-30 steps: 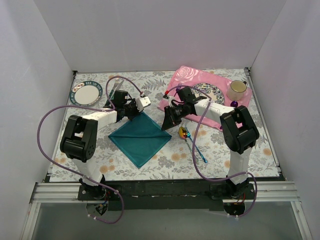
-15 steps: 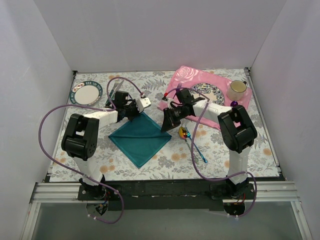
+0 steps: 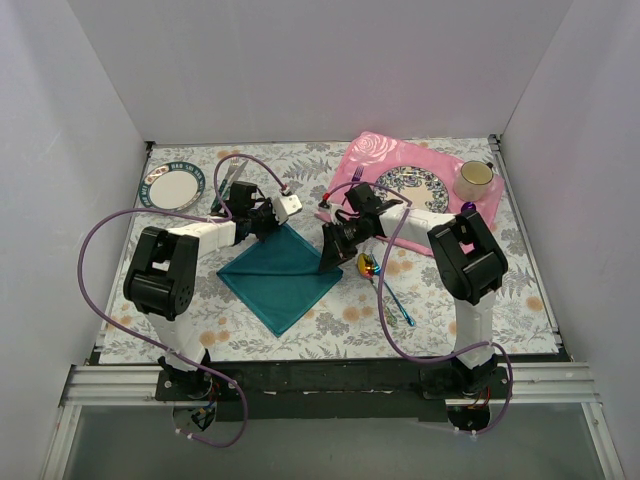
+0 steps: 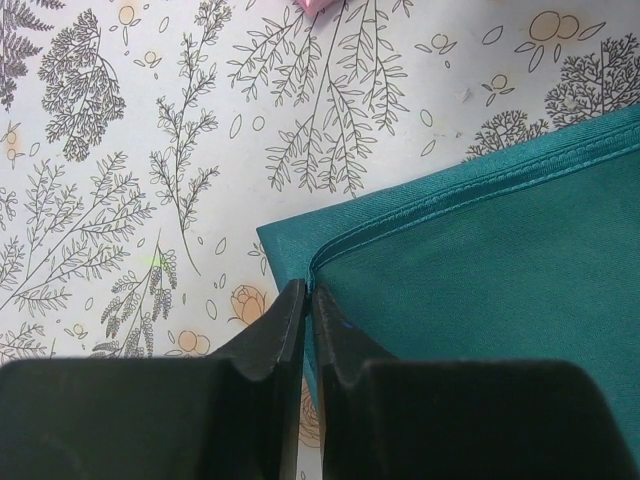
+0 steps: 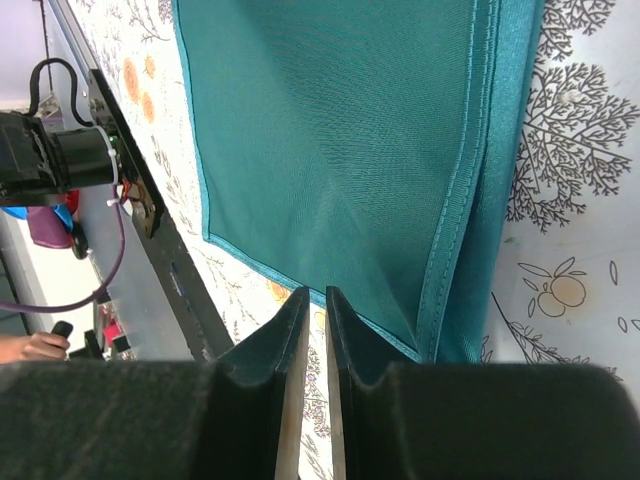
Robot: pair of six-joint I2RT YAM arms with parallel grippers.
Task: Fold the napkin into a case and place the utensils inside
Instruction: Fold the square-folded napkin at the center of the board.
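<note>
Left wrist: left pincer (image 4: 308, 295) clamps the napkin (image 4: 480, 280) corner (right pincer (image 5: 312, 295) a slit apart, hold unclear).

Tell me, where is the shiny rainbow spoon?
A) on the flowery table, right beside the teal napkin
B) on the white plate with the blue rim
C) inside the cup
A: the rainbow spoon lies flat on the table, just right of the teal napkin, away from the cup and plates.
</note>
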